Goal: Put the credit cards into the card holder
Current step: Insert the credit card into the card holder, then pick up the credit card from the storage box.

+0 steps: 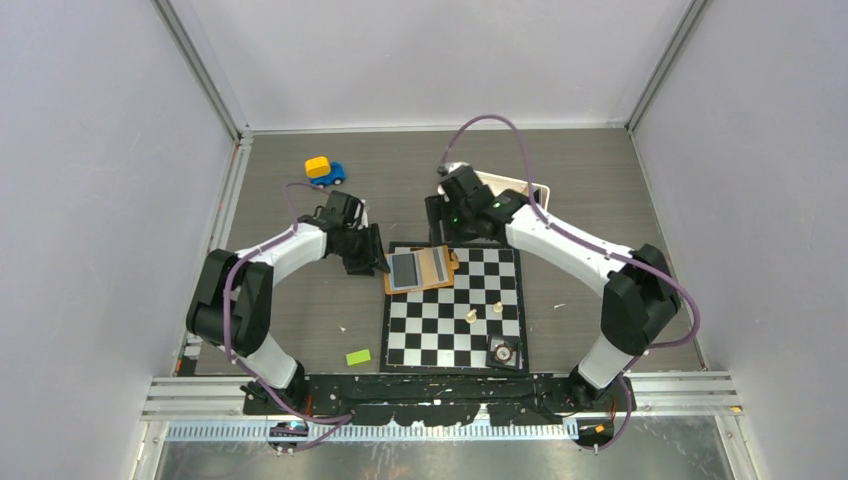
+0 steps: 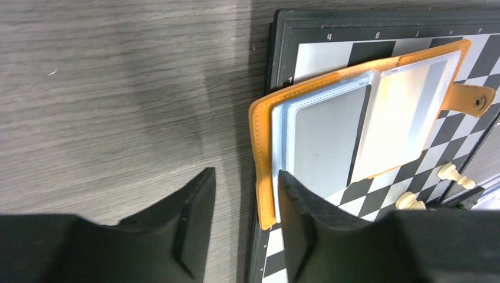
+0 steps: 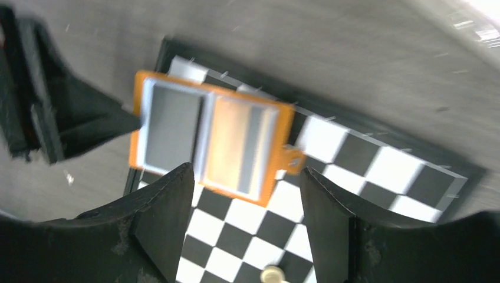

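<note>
The orange card holder point(image 1: 422, 269) lies open on the far left corner of the chessboard point(image 1: 455, 325). In the left wrist view the holder point(image 2: 263, 171) shows clear sleeves; a grey-blue card point(image 2: 327, 141) sits in the left sleeve and a cream card point(image 2: 401, 121) in the right one. My left gripper point(image 2: 244, 197) is open at the holder's left edge, with the orange rim between its fingers and the right finger point(image 2: 298, 215) on the sleeve corner. My right gripper point(image 3: 244, 200) is open and empty above the board, just behind the holder point(image 3: 209, 135). The right wrist view is blurred.
Two pale chess pieces point(image 1: 471, 316) and a small round dial point(image 1: 503, 351) stand on the board's near part. A blue and yellow toy car point(image 1: 324, 171) sits at the back left. A white tray point(image 1: 512, 186) is behind the right arm. A green block point(image 1: 358, 356) lies at the near left.
</note>
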